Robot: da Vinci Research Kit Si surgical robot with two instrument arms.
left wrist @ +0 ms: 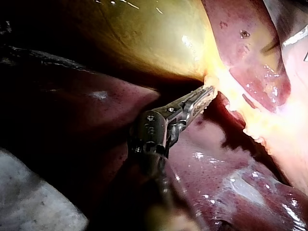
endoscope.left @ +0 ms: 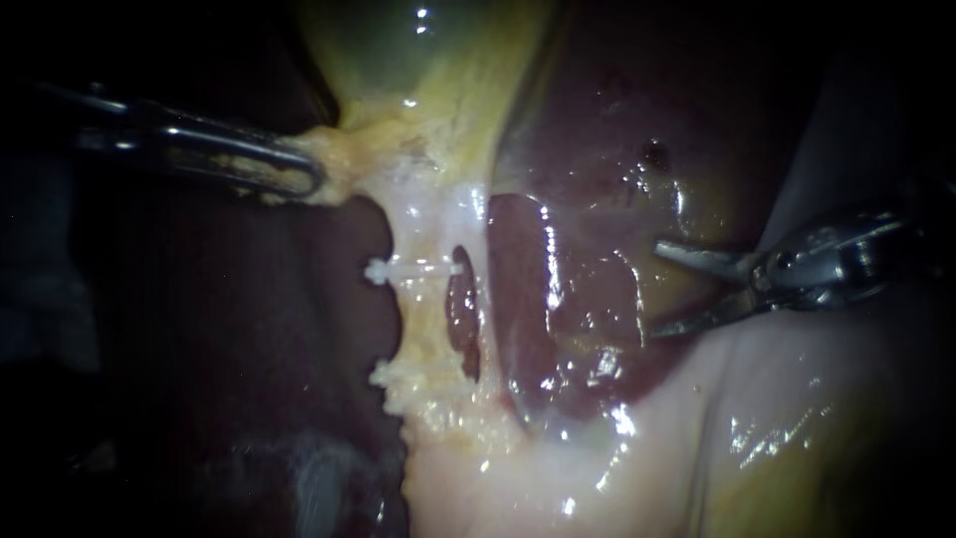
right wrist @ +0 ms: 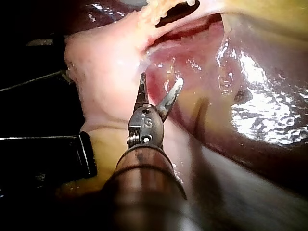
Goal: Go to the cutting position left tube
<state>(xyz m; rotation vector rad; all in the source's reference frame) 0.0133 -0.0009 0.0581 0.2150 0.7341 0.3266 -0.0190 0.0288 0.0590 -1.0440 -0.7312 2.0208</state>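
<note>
**Endoscope view.** A small white plastic clip [endoscope.left: 413, 269] sits across the pale, fat-coated left tube [endoscope.left: 423, 319]. Above and to the left of the clip, the pincer of the left instrument [endoscope.left: 299, 177] is clamped on yellow fatty tissue [endoscope.left: 344, 159], just below the yellow-green gallbladder [endoscope.left: 428, 60]. Well to the right of the clip, the right instrument [endoscope.left: 665, 287] holds its pincer spread over the dark red liver [endoscope.left: 578, 299], apart from the left tube.

**Left wrist view.** The left instrument [left wrist: 206, 95] pinches the yellow fatty tissue [left wrist: 219, 79] at the edge of the gallbladder [left wrist: 144, 38]. The clip cannot be made out here.

**Right wrist view.** The right instrument [right wrist: 161, 86] shows a spread pincer with nothing gripped. The glistening liver [right wrist: 260, 82] lies beside it. The clip cannot be identified with certainty.
</note>
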